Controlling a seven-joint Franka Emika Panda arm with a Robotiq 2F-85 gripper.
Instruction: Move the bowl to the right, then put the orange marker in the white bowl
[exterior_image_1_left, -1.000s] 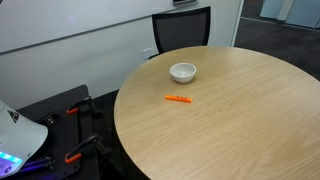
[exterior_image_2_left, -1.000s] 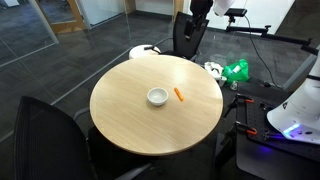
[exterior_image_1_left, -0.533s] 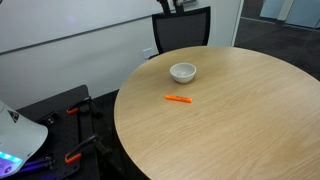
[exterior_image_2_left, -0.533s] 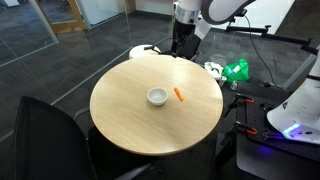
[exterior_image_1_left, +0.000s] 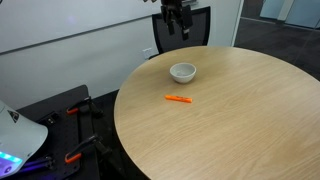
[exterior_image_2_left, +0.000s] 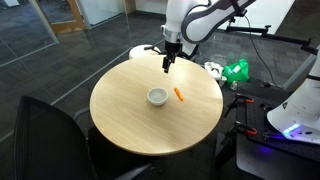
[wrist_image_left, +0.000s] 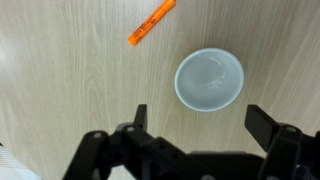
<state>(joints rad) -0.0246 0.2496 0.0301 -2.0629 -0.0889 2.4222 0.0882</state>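
Observation:
A small white bowl (exterior_image_1_left: 183, 72) sits on the round wooden table (exterior_image_1_left: 240, 120); it also shows in an exterior view (exterior_image_2_left: 157, 97) and in the wrist view (wrist_image_left: 209, 80). A short orange marker (exterior_image_1_left: 179, 99) lies on the table beside the bowl, apart from it, seen too in an exterior view (exterior_image_2_left: 179, 95) and the wrist view (wrist_image_left: 152, 22). My gripper (exterior_image_1_left: 175, 28) (exterior_image_2_left: 166, 66) hangs high above the table near its far edge. Its fingers (wrist_image_left: 200, 125) are spread wide, open and empty, with the bowl below and beyond them.
A black office chair (exterior_image_1_left: 183, 30) stands behind the table, and another chair (exterior_image_2_left: 45, 135) at the near side. A white robot base (exterior_image_2_left: 300, 105) stands on a black bench, and cables and green and white items (exterior_image_2_left: 232, 70) lie on the dark floor.
The arm has come down and the gripper now hangs lower over the table, nearer the bowl. Bowl and marker have not moved.

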